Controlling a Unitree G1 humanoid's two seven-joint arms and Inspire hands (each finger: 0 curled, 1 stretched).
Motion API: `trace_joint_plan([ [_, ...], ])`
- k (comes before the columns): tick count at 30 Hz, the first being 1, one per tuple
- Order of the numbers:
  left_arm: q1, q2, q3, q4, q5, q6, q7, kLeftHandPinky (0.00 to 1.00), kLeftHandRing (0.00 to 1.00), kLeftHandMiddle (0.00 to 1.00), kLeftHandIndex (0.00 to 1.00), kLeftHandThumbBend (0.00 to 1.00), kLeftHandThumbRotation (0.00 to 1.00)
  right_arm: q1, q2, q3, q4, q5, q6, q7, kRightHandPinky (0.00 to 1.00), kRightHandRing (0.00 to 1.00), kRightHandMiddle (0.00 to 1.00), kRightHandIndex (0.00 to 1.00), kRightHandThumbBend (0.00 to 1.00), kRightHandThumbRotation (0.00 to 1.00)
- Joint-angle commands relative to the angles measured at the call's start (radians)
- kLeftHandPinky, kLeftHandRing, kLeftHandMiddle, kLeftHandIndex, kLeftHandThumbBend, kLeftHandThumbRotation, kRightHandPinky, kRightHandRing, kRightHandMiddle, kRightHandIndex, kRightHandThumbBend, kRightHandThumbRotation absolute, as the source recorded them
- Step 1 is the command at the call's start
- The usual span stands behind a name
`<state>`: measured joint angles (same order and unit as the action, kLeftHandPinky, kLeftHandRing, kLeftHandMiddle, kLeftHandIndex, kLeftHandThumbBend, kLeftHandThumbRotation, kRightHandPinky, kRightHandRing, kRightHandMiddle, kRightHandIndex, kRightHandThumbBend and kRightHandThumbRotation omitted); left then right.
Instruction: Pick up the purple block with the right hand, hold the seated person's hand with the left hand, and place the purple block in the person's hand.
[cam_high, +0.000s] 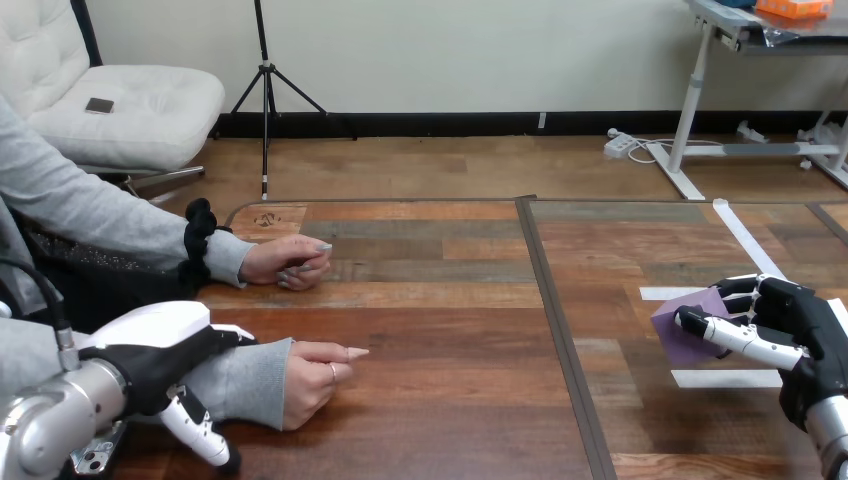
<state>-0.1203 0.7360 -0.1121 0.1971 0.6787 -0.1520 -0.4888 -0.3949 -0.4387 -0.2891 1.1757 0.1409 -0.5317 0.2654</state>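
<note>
The right hand (795, 330) grips the purple block (678, 330). The left hand (150, 362) is open over the person's forearm (248, 378) (the nearer one), fingers (200, 435) not yet closed.

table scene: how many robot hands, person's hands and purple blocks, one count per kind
robot hands: 2, black-and-white left hand over the person's forearm, right hand holding the purple block
person's hands: 2, far hand, near hand
purple blocks: 1
total: 5

Left hand (150, 352) is open low at the left (silver forearm (50, 420) behind it); right hand (810, 325), fingers curled, sits right.
</note>
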Motion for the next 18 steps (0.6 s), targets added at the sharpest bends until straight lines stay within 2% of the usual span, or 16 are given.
trace_joint_plan([
  [1,-0.063,0.029,-0.016,-0.036,0.029,-0.007,0.044,0.74,0.83,0.84,0.82,1.0,0.16,-0.08,-0.012,-0.01,-0.047,0.01,-0.003,-0.007,0.31,0.35,0.4,0.41,0.91,0.0],
  [9,-0.06,0.019,-0.018,-0.024,0.044,-0.023,0.111,0.63,0.72,0.76,0.74,1.0,0.04,-0.079,-0.011,-0.006,-0.051,0.005,-0.006,-0.014,0.32,0.36,0.41,0.41,0.89,0.0],
  [18,-0.062,0.003,-0.02,-0.002,0.016,-0.013,0.113,0.52,0.59,0.63,0.62,0.96,0.0,-0.08,-0.011,-0.006,-0.053,0.007,-0.001,-0.015,0.32,0.37,0.41,0.42,0.89,0.0],
])
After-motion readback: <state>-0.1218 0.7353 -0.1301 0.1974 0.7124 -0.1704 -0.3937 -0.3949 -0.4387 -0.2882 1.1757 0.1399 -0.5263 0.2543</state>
